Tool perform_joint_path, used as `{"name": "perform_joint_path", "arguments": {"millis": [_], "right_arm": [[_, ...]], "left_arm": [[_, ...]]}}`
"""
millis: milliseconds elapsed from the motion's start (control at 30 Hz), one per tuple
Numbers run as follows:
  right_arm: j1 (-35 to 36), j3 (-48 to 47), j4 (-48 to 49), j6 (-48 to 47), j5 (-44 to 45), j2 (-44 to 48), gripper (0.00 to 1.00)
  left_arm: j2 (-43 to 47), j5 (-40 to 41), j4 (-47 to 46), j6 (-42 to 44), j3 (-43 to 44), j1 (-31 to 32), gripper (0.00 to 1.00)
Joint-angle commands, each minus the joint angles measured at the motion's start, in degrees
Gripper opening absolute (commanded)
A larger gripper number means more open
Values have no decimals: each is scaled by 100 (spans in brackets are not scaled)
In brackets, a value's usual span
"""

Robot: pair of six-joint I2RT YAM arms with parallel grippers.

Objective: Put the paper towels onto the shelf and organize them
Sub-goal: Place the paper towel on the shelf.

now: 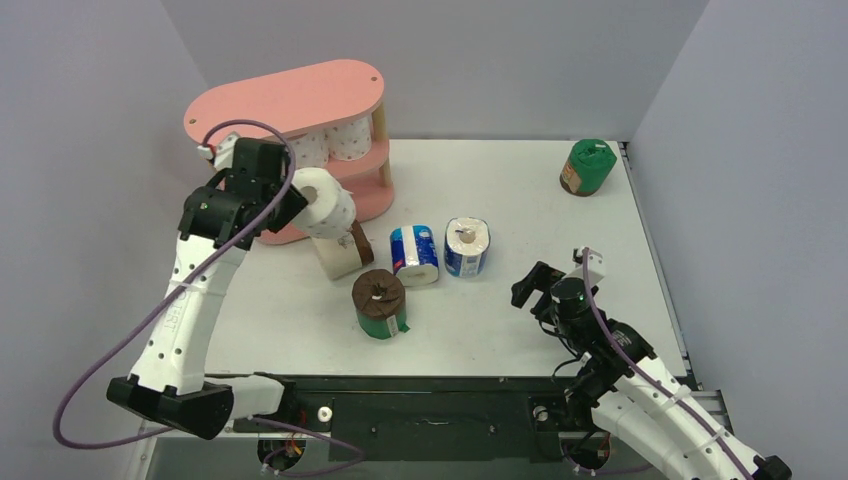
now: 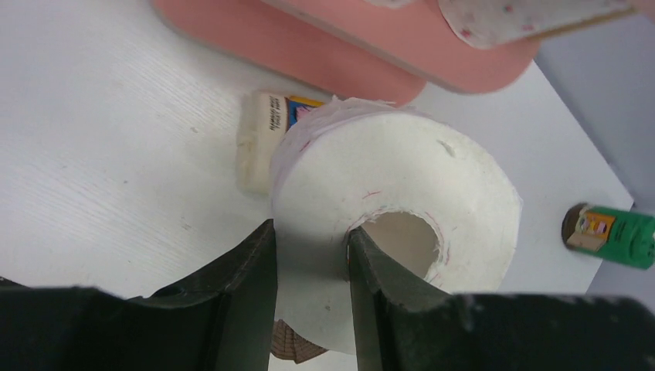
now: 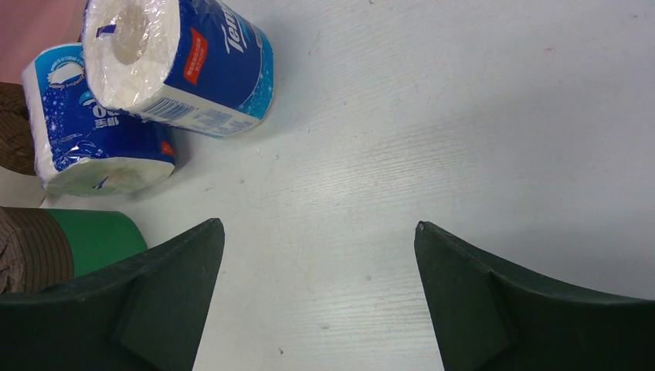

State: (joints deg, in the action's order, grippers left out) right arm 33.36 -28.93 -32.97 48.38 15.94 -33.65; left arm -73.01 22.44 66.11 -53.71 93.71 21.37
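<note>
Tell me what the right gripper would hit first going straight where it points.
Likely just the bare white table: the lane between the right gripper's open fingers looks free. The two blue-and-white wrapped paper rolls lie left of that line in the wrist view; depth is unclear.

Legible only in part: white letters "Tem", cut by the curve of the wrap, on the upper blue roll [image 3: 208, 69] (with a red sticker and a barcode, print too small to read). White signs on the lower blue roll [image 3: 85, 131], not readable. Small printed label on the beige roll [image 2: 259, 147], too blurred to read.
</note>
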Motion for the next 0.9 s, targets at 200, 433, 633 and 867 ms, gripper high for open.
{"name": "perform_joint_path", "arguments": {"millis": [200, 433, 633, 867], "right_arm": [[-22, -163, 526, -127, -154, -221, 89], [-23, -234, 564, -190, -244, -245, 89], [-16, -227, 547, -203, -245, -168, 89], [-27, -251, 580, -259, -255, -219, 89]], "left_arm": [[103, 92, 492, -190, 724, -1416, 0], [88, 329, 425, -732, 567, -2193, 0], [-77, 346, 266, -1222, 676, -2765, 0], [-449, -60, 74, -1390, 895, -3260, 0]]}}
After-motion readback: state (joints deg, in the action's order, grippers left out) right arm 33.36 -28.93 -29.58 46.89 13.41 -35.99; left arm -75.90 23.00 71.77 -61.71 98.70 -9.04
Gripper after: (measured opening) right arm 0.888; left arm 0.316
